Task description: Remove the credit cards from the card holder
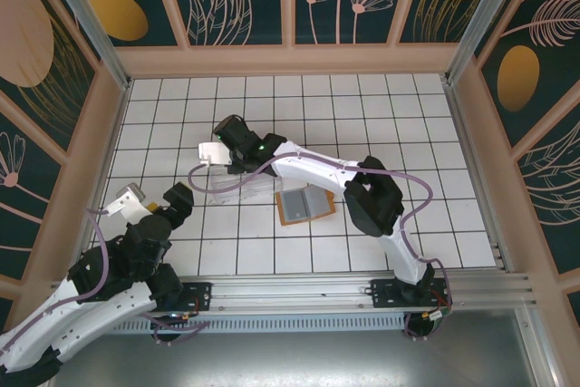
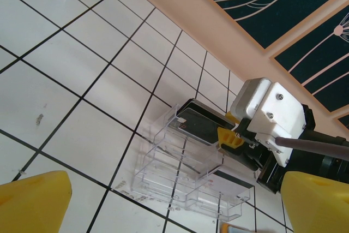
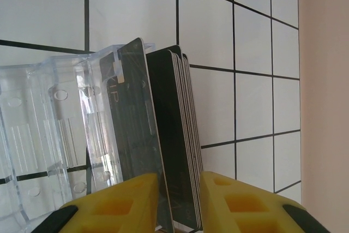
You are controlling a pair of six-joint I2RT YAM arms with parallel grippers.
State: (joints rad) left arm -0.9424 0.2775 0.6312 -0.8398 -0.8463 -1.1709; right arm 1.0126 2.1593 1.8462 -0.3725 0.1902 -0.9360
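Right wrist first: the right gripper (image 3: 180, 205) has its yellow jaws only a little apart. The credit cards (image 3: 175, 135) stand on edge between them, a dark stack with one more card leaning just beside it, at the end of the clear tray (image 3: 43, 135). Pinching or merely flanking? Cannot tell. Bare tiled worktop (image 3: 262, 107) lies beyond.

Over to the left wrist: the left gripper (image 2: 174, 205) is spread wide with nothing in it, looking across at that tray. There the other arm's yellow pad sits against the standing cards. An orange corner of the card holder (image 2: 240, 227) peeks in at the bottom.

From above, the tray sits in the worktop's left half. The holder lies open and flat near the centre, to the right of the tray and slightly closer to the near edge, its long axis roughly left to right. The right gripper is the nearer one, I'd judge.

This view gives the holder's whole outline; the right wrist gives the card edges, hidden here under the gripper. Whether any card remains in the grey-blue pockets, I cannot tell.
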